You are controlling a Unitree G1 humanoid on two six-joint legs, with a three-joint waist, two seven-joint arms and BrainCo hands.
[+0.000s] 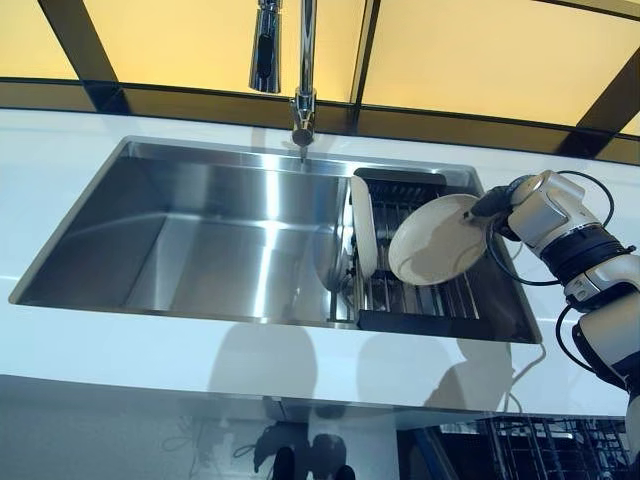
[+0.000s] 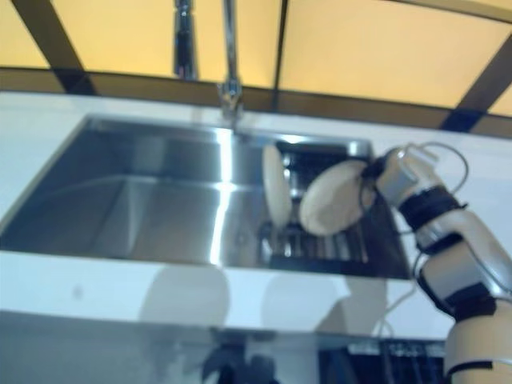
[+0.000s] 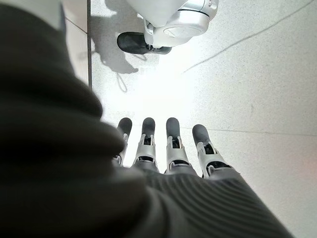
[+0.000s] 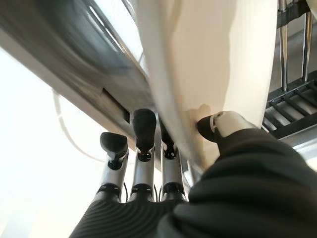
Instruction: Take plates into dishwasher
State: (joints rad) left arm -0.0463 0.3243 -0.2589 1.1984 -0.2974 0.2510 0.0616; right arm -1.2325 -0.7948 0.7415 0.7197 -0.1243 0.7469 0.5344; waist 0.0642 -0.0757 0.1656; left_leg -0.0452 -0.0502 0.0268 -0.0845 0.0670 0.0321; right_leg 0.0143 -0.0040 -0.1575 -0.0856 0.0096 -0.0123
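My right hand point(image 1: 522, 208) pinches the rim of a cream plate point(image 1: 437, 240) and holds it tilted above the dish rack point(image 1: 420, 295) in the right part of the steel sink point(image 1: 200, 240). In the right wrist view the thumb point(image 4: 225, 126) presses one face of the plate point(image 4: 213, 64) and the fingers point(image 4: 144, 134) lie behind it. A second cream plate point(image 1: 364, 225) stands upright on edge at the rack's left end. My left hand point(image 3: 168, 148) shows only in the left wrist view, hanging above the floor with straight fingers and nothing in it.
A tall tap point(image 1: 303, 90) stands behind the sink. A white counter point(image 1: 150, 350) surrounds the sink. Part of a wire dishwasher rack point(image 1: 540, 450) shows below the counter's front edge at the lower right.
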